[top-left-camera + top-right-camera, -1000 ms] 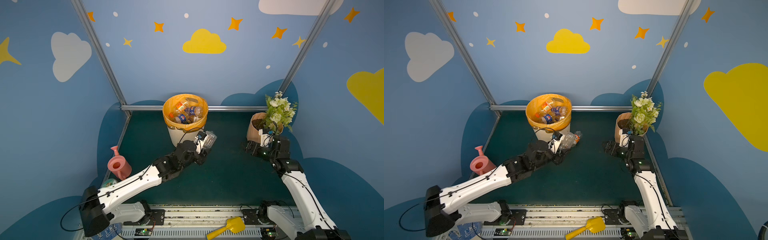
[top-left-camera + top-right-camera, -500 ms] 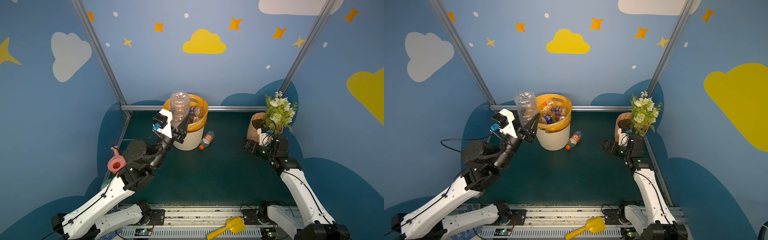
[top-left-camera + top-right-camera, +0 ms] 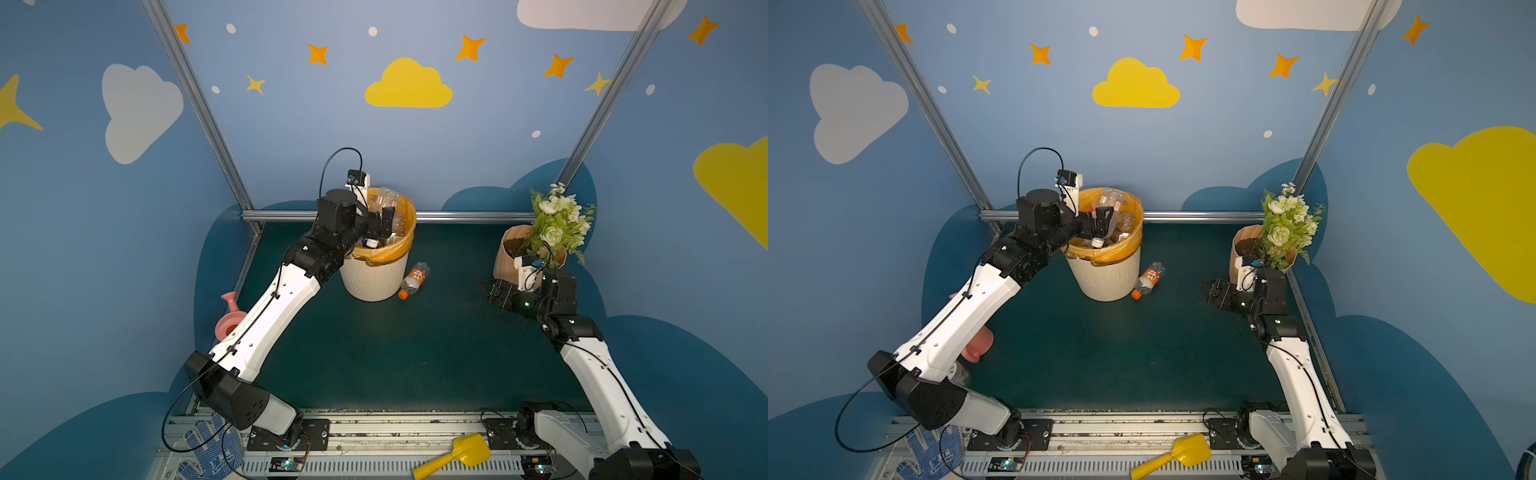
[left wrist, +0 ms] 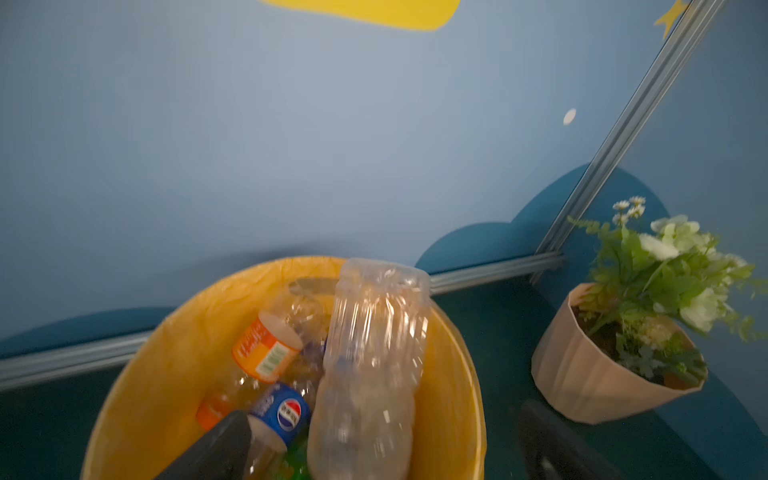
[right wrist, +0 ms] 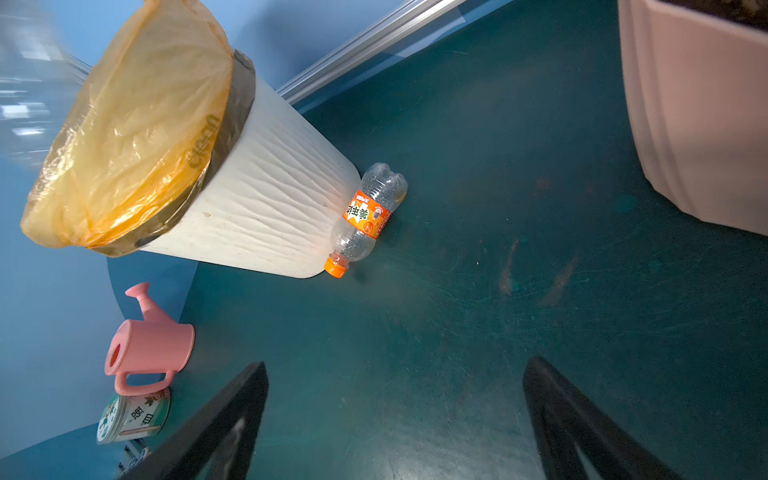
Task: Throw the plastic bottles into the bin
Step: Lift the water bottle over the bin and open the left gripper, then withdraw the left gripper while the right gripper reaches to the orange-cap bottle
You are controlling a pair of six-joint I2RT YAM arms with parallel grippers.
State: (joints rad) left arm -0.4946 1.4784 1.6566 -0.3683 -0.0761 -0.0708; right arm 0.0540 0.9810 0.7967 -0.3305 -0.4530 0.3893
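Observation:
The bin [image 3: 370, 282] [image 3: 1104, 278], cream-white and ribbed with an orange bag, stands at the back. Several plastic bottles [image 4: 270, 353] lie inside it. My left gripper [image 3: 384, 220] [image 3: 1100, 222] [image 4: 382, 440] hovers over the bin's mouth, open. A large clear bottle [image 4: 370, 365], blurred, sits loose between its wide-apart fingers, tipped into the bin. One small clear bottle with an orange label and cap [image 3: 413, 279] [image 3: 1149, 279] [image 5: 368, 216] lies on the floor against the bin's base. My right gripper [image 3: 496, 291] [image 5: 395, 395] is open and empty, low near the flower pot.
A peach flower pot with white flowers [image 3: 515, 257] stands at the back right. A pink watering can [image 5: 149, 345] and a round jar [image 5: 133, 415] sit by the left wall. A yellow scoop [image 3: 457, 455] and a blue glove [image 3: 208, 444] lie on the front rail.
The left arm lifted the clear bottle from the floor beside the bin, swung it over the bin's mouth and opened its jaws. The right arm barely moved.

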